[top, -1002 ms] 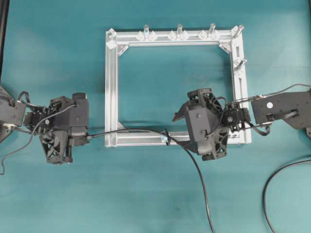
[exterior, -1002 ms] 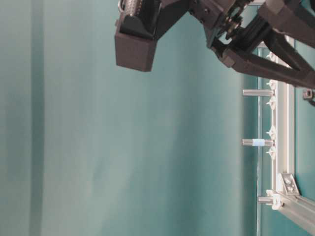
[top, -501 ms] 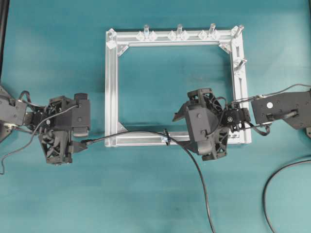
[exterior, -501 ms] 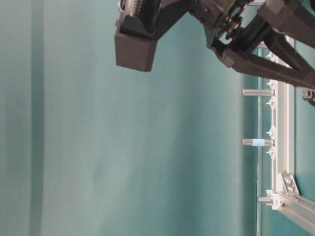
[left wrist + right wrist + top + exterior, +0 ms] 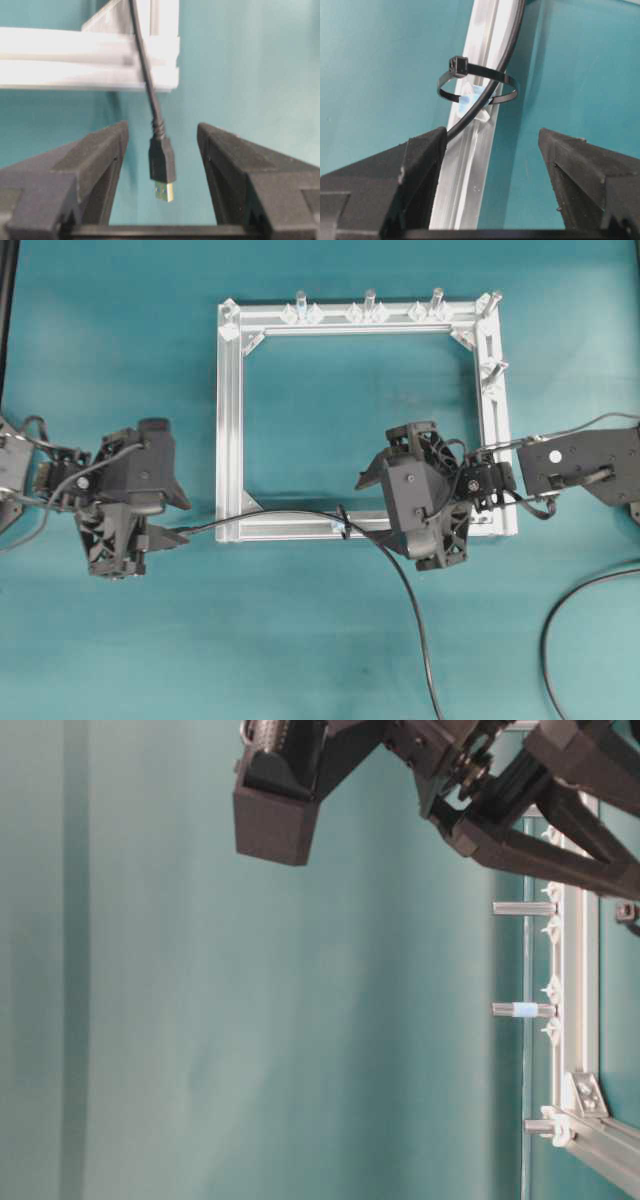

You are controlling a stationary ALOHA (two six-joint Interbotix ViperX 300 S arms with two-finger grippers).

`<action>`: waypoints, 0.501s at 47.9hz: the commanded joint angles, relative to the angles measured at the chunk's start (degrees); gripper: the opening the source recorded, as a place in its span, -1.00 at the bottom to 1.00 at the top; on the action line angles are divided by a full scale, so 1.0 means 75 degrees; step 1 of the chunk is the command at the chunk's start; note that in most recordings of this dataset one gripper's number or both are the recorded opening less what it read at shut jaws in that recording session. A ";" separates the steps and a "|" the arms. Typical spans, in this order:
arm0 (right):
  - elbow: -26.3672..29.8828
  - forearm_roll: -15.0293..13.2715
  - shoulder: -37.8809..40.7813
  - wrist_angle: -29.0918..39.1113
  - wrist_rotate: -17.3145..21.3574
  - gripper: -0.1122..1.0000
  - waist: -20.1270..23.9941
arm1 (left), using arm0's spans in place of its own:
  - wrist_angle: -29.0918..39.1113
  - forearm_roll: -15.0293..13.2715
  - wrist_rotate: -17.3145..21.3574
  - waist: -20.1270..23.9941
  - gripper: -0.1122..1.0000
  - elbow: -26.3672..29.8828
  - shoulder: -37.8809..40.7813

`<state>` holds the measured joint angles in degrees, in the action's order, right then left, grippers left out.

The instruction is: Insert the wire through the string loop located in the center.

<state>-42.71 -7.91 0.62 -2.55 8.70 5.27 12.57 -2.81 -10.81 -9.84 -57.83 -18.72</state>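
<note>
Silver aluminium for the landmark: a square frame of slotted bars (image 5: 228, 420), flat on the teal table cover (image 5: 120, 330). Against its near bar, at mid-length, the string loop (image 5: 476, 86), a small black ring with a boxy lock and a light-blue piece at its base. Already threaded, by the look of it, with the wire (image 5: 300, 515), a long thin black flexible cable: up from the picture's lower edge, through the loop, then along the inner edge of that near bar and past the frame's near-left corner. Ends just off that corner in a black moulded plug with a brownish-gold metal tip (image 5: 164, 191). Plug between the fingers of the left gripper (image 5: 161, 130) but touching neither pad; jaws parted, gripping nothing. Right gripper (image 5: 492, 134) over the same bar, just right of the loop, jaws spread wide and empty. Main risk from here: with nothing holding the wire, springing back of the curved cable and sliding of the plug end towards the loop, perhaps out through it. Second risk: snagging the plug on a finger while backing the left gripper away from the corner, dragging the wire askew. Third: catching the loop or the cable with a right finger on lifting off the bar, so close to both.
</note>
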 commanded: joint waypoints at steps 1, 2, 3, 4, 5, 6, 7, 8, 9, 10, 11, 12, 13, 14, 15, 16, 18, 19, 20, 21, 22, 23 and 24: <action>0.0059 0.0012 -0.0281 0.0059 0.0000 0.56 0.0012 | -0.0023 0.0023 0.0281 -0.0023 0.23 0.0141 -0.0375; 0.0059 0.0012 -0.0305 0.0082 0.0000 0.56 0.0012 | -0.0023 0.0023 0.0352 -0.0023 0.22 0.0141 -0.0422; 0.0059 0.0012 -0.0340 0.0117 0.0000 0.56 0.0012 | -0.0035 0.0023 0.0410 -0.0023 0.23 0.0141 -0.0480; 0.0070 0.0012 -0.0387 0.0164 0.0000 0.56 0.0012 | -0.0023 0.0023 0.0469 -0.0012 0.22 0.0141 -0.0516; 0.0059 0.0000 -0.0422 0.0199 0.0000 0.56 0.0012 | -0.0035 0.0023 0.0527 -0.0012 0.22 0.0141 -0.0562; 0.0059 0.0012 -0.0480 0.0234 0.0000 0.56 0.0012 | -0.0035 0.0023 0.0586 0.0000 0.22 0.0141 -0.0586; 0.0059 0.0000 -0.0516 0.0270 0.0000 0.56 0.0012 | -0.0035 0.0023 0.0633 0.0012 0.22 0.0141 -0.0633; 0.0059 0.0012 -0.0562 0.0305 0.0000 0.56 0.0012 | -0.0035 0.0023 0.0680 0.0012 0.22 0.0141 -0.0656; 0.0059 0.0012 -0.0598 0.0352 0.0000 0.56 0.0012 | -0.0035 0.0023 0.0738 0.0023 0.22 0.0141 -0.0715; 0.0059 0.0000 -0.0645 0.0375 0.0000 0.56 0.0012 | -0.0035 0.0023 0.0797 0.0035 0.22 0.0141 -0.0738; 0.0059 0.0012 -0.0691 0.0410 0.0000 0.56 0.0012 | -0.0047 0.0023 0.0855 0.0059 0.22 0.0141 -0.0773; 0.0059 0.0012 -0.0738 0.0434 0.0012 0.56 0.0012 | -0.0059 0.0023 0.0902 0.0082 0.22 0.0141 -0.0809; 0.0059 0.0012 -0.0773 0.0469 0.0000 0.56 0.0023 | -0.0070 0.0023 0.0961 0.0094 0.22 0.0141 -0.0844; 0.0059 0.0012 -0.0820 0.0504 0.0000 0.56 0.0023 | -0.0082 0.0023 0.0996 0.0129 0.22 0.0141 -0.0879; 0.0047 0.0000 -0.0867 0.0516 0.0000 0.56 0.0012 | -0.0094 0.0023 0.1043 0.0152 0.22 0.0152 -0.0902; 0.0035 0.0012 -0.0902 0.0539 0.0012 0.56 0.0023 | -0.0129 0.0023 0.1090 0.0199 0.22 0.0152 -0.0961; 0.0012 0.0012 -0.0996 0.0551 0.0012 0.56 0.0012 | -0.0199 0.0023 0.1148 0.0281 0.22 0.0152 -0.1031; 0.0000 0.0012 -0.1031 0.0551 0.0012 0.56 0.0012 | -0.0234 0.0023 0.1172 0.0305 0.22 0.0141 -0.1078; -0.0023 0.0012 -0.1102 0.0551 0.0012 0.56 0.0012 | -0.0281 0.0023 0.1195 0.0352 0.22 0.0141 -0.1113; -0.0035 0.0000 -0.1137 0.0551 0.0012 0.56 0.0012 | -0.0328 0.0023 0.1219 0.0387 0.22 0.0141 -0.1148; -0.0059 0.0012 -0.1184 0.0551 0.0012 0.56 0.0012 | -0.0375 0.0023 0.1230 0.0422 0.22 0.0141 -0.1184; -0.0082 0.0000 -0.1230 0.0539 0.0012 0.56 0.0012 | -0.0434 0.0023 0.1266 0.0457 0.22 0.0129 -0.1219; -0.0105 0.0012 -0.1277 0.0527 0.0012 0.56 0.0012 | -0.0492 0.0023 0.1289 0.0492 0.22 0.0129 -0.1254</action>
<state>-43.59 -7.91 -6.59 1.67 8.70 5.27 10.63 -2.81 -2.02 -7.21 -57.83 -26.81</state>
